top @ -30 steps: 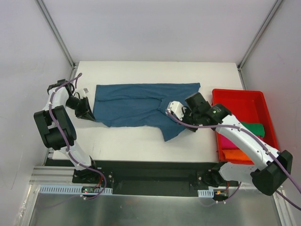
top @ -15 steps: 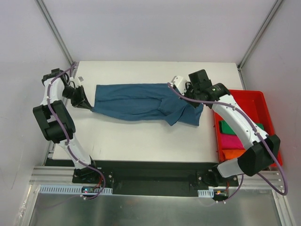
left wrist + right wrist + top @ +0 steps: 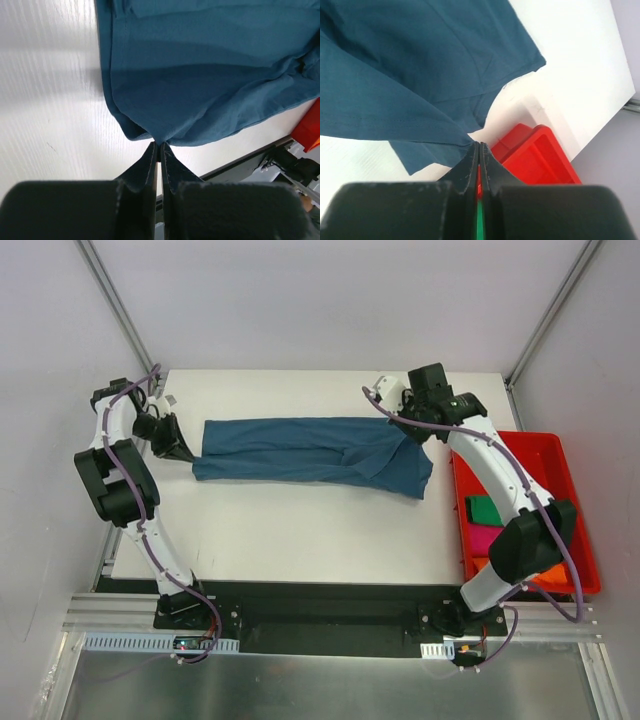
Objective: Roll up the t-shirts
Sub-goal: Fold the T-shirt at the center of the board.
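Note:
The dark teal-blue t-shirt [image 3: 300, 450] lies folded into a long band across the white table, pulled taut between both grippers. My left gripper [image 3: 186, 451] is shut on the shirt's left end; in the left wrist view its tips [image 3: 159, 145] pinch a gathered corner of the cloth [image 3: 200, 75]. My right gripper [image 3: 405, 430] is shut on the far right edge of the shirt; in the right wrist view the tips [image 3: 477, 145] pinch a fold of the teal cloth [image 3: 410, 75]. The shirt's right end [image 3: 405, 475] hangs toward the near side.
A red plastic tray [image 3: 570, 455] stands at the table's right edge, also seen past the right fingers as the red tray [image 3: 540, 160]. A green t-shirt [image 3: 487, 510] and a magenta t-shirt [image 3: 487, 538] lie in it, partly under my right arm. Grey walls enclose the table.
My right gripper has swung toward the far side of the table, carrying the cloth's edge along. The left gripper has drawn back and left. The shirt is now stretched into a band.

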